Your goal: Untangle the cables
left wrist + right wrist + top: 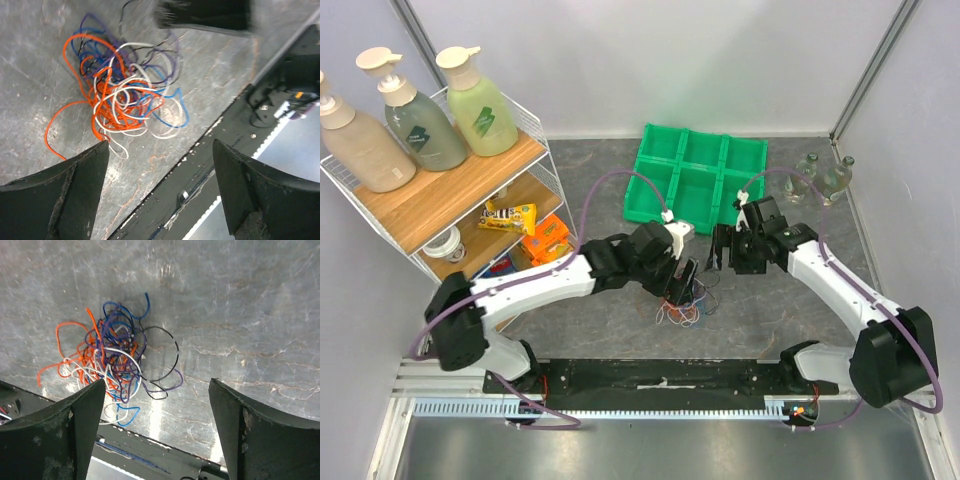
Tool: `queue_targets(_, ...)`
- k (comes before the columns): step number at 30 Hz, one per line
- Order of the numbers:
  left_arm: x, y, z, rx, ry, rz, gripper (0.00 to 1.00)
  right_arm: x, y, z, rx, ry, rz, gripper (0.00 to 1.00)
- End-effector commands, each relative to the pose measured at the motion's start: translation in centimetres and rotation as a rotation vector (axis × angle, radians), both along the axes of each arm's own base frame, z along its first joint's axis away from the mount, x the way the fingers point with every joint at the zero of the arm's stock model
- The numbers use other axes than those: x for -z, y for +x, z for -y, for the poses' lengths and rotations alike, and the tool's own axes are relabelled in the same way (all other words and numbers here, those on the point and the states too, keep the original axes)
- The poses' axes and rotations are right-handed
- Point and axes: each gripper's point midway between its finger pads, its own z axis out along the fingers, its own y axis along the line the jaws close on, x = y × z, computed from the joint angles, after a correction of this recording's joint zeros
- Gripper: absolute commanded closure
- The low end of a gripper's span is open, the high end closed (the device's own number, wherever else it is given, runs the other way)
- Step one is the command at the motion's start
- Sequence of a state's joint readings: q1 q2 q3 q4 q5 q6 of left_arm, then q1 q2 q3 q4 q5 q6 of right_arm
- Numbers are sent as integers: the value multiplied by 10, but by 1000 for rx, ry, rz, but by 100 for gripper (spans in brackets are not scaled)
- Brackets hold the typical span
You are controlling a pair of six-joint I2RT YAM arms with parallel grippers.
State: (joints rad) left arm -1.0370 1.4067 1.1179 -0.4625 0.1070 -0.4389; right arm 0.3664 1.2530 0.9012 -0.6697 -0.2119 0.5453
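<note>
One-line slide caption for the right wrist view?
Right gripper open and empty above the tangled cables on the grey table.

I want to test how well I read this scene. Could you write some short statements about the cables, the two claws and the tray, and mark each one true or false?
1. The cables lie in one tangled pile on the table. True.
2. The left claw is shut on an orange cable. False: it is open and holds nothing.
3. The right claw is open and holds nothing. True.
4. The cables lie inside the green tray. False: they lie on the table, nearer to the arms than the tray.
5. Three pump bottles stand on the top shelf of the rack. True.
</note>
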Motion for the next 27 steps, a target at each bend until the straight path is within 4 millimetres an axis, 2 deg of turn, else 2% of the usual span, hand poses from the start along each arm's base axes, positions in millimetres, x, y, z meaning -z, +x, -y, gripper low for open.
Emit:
queue_targets(1,27,9,10,-65,43,-131,14,7,-11,-4,-49,9,-16,11)
queue_targets(4,36,14,10,-59,44,-133,22,16,-14,-11,-61,47,-43,21)
queue_targets(6,42,24,6,-79,45,-158,33,21,-20,-18,-95,91,-54,27)
queue_targets(8,49,34,4,-105,45,-199,39,23,-24,-26,-129,139,-50,29)
queue_targets(11,53,42,8,-107,20,-258,37,25,-26,-36,-171,199,-51,28)
queue_targets(14,57,40,13,-76,26,-284,29,32,-27,-41,-189,217,-63,25)
queue_targets(17,56,45,9,-85,51,-248,22,41,-27,-44,-201,215,-74,24)
queue_targets(22,35,50,9,-83,36,-211,21,49,-28,-47,-215,214,-97,29)
queue_targets(24,36,48,14,-71,13,-263,30,48,-29,-49,-215,223,-91,32)
queue_targets(26,46,44,15,-83,2,-373,45,48,-28,-49,-211,226,-86,34)
queue_targets(27,50,42,15,-89,3,-397,49,48,-28,-48,-209,224,-88,35)
